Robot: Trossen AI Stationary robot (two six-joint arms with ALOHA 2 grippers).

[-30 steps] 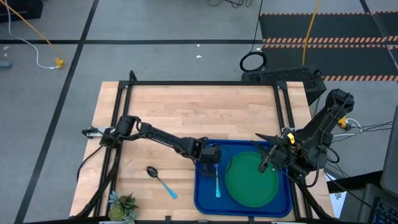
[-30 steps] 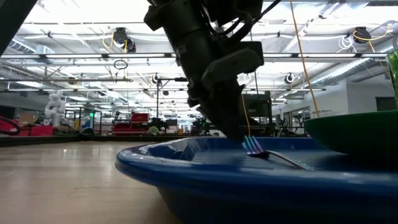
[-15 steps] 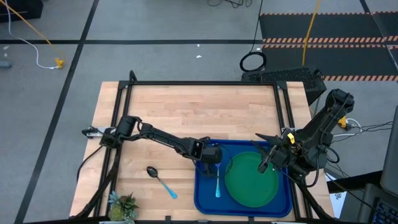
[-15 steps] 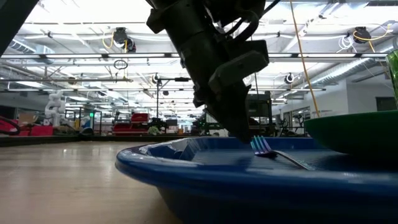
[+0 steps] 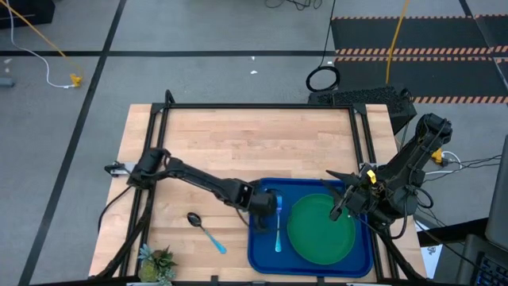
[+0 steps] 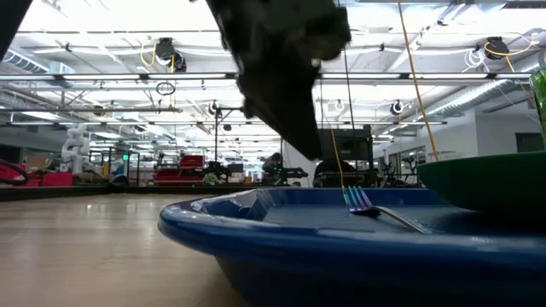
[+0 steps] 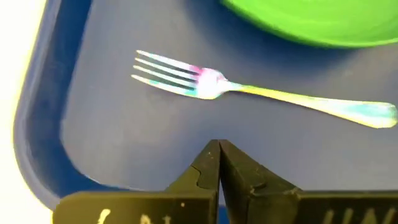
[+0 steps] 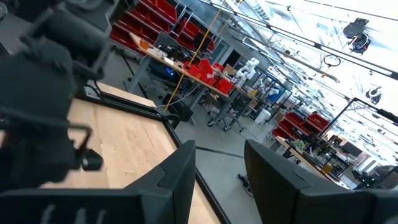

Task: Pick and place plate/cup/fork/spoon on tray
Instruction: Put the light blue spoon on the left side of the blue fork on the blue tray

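I read the remaining target as the slim spoon with the light blue handle and dark metal bowl (image 5: 205,231), which lies on the bare wooden table (image 5: 238,143) to the outer left of the large bright blue rectangular plastic tray (image 5: 262,254), near the small spiky potted plant (image 5: 157,262). Its long axis runs diagonally, bowl end away from the tray and handle end pointing toward the tray's near-left corner. The left gripper (image 5: 270,205) sits over the tray's left rim with its fingers pressed together on nothing; the left wrist view confirms this, showing the two dark fingertips (image 7: 219,163) meeting above the blue floor. From that gripper the spoon lies outward and toward the table's near edge, so I judge the left arm the nearer one for the next pick. The right gripper (image 5: 341,208) waits over the far-right rim of the round green plastic plate (image 5: 320,230); its fingers (image 8: 177,171) stand apart, empty. The slim fork with the light blue handle and silver tines (image 7: 249,90) rests flat on the tray just beside the plate. The high view alone shows the spoon and its heading. The low view hides it but shows the fork (image 6: 367,206) lying free, clear of the arm above. I cannot locate the cup with certainty; only a green sliver shows at the low view's right edge.
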